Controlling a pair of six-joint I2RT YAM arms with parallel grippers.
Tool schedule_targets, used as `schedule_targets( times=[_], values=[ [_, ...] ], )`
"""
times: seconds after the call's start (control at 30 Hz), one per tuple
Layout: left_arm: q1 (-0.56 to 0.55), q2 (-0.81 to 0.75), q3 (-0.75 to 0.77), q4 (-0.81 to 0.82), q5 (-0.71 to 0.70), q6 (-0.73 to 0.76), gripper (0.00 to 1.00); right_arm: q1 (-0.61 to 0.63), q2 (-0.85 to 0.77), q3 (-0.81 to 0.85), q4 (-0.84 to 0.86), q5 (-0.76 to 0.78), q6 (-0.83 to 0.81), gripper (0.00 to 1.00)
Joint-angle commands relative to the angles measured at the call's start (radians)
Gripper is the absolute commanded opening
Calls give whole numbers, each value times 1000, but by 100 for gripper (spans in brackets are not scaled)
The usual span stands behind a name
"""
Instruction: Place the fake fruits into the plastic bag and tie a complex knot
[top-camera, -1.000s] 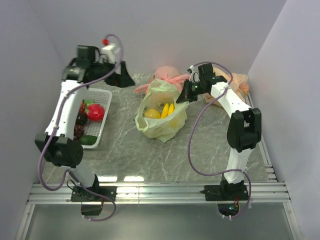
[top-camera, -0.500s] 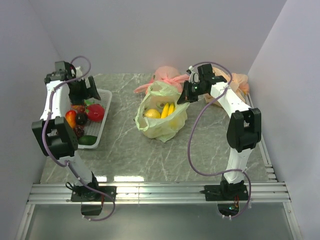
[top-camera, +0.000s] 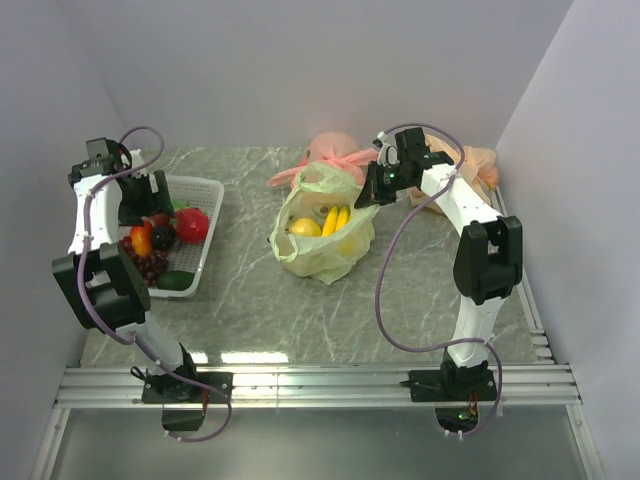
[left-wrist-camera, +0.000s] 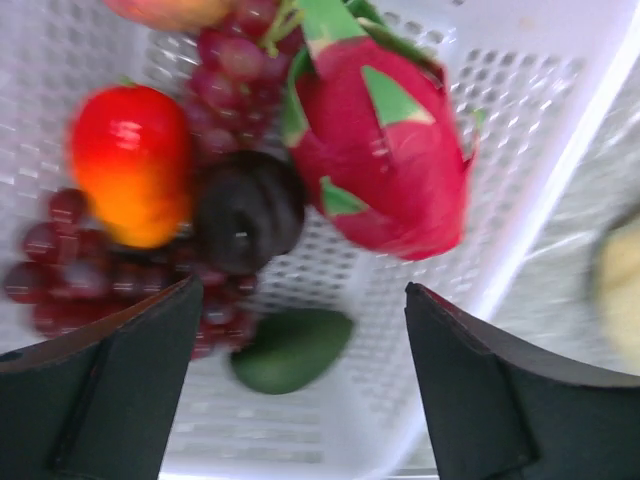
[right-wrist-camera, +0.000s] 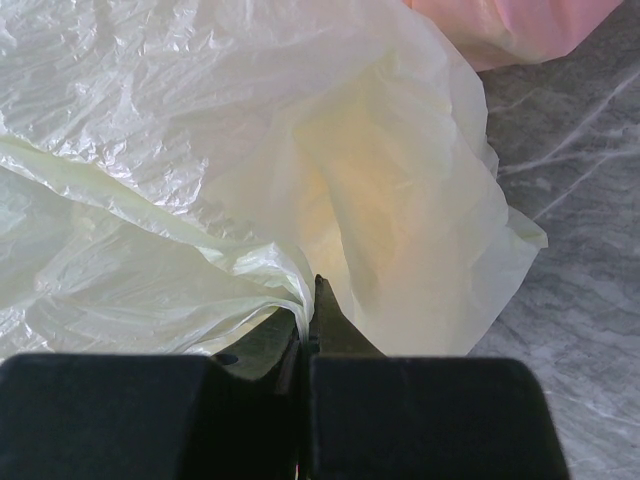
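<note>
The pale-green plastic bag (top-camera: 318, 240) stands open mid-table with yellow bananas (top-camera: 336, 219) and a yellow fruit (top-camera: 303, 228) inside. No knot shows on it. My right gripper (top-camera: 366, 193) is shut on the bag's right rim, the film pinched between its fingers (right-wrist-camera: 309, 318). My left gripper (top-camera: 135, 203) is open and empty above the white basket (top-camera: 207, 190). In the left wrist view, between and beyond its fingers (left-wrist-camera: 110, 390), lie a pink-red dragon fruit (left-wrist-camera: 385, 165), an orange-red peach (left-wrist-camera: 130, 165), a dark plum (left-wrist-camera: 245, 215), purple grapes (left-wrist-camera: 60, 285) and a dark green piece (left-wrist-camera: 290, 350).
A pink knotted bag (top-camera: 335, 150) sits behind the green bag, and its pink film shows in the right wrist view (right-wrist-camera: 520, 25). An orange-tan knotted bag (top-camera: 480, 165) sits at the back right. Walls close in the table on the left, back and right.
My left arm has swung from the table's back left corner to the left and come over the basket. The right gripper and the bag have not moved.
</note>
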Motion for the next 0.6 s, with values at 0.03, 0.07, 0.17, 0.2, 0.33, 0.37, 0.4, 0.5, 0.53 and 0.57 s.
schedule_targets(
  times=[0.03, 0.07, 0.17, 0.2, 0.33, 0.37, 0.4, 0.5, 0.53, 0.57],
  values=[
    [-12, -44, -27, 12, -52, 255, 89, 6, 0, 17, 7, -3, -14, 0],
    [-12, -37, -38, 11, -55, 265, 88, 4, 3, 17, 5, -5, -15, 0],
    [-15, -17, -63, 49, -87, 272, 84, 6, 5, 20, 5, -5, -15, 0],
    [-15, -9, -69, 64, -98, 269, 82, 6, 5, 20, 7, -5, -14, 0],
    [-18, 28, -95, 101, -148, 257, 78, 6, 2, 18, 8, -5, -11, 0],
    [-20, 32, -106, 119, -148, 258, 78, 7, 2, 17, 11, -5, -9, 0],
    [-21, 38, -115, 132, -148, 255, 79, 6, 0, 15, 10, -3, -9, 0],
    [-31, 55, -142, 175, -164, 245, 80, 6, -4, 4, 13, -2, -7, 0],
    [-32, 60, -159, 185, -171, 237, 79, 4, -10, -2, 13, 0, -7, 0],
    [-34, 61, -167, 196, -174, 232, 79, 4, -13, -3, 13, 1, -7, 0]
  ],
)
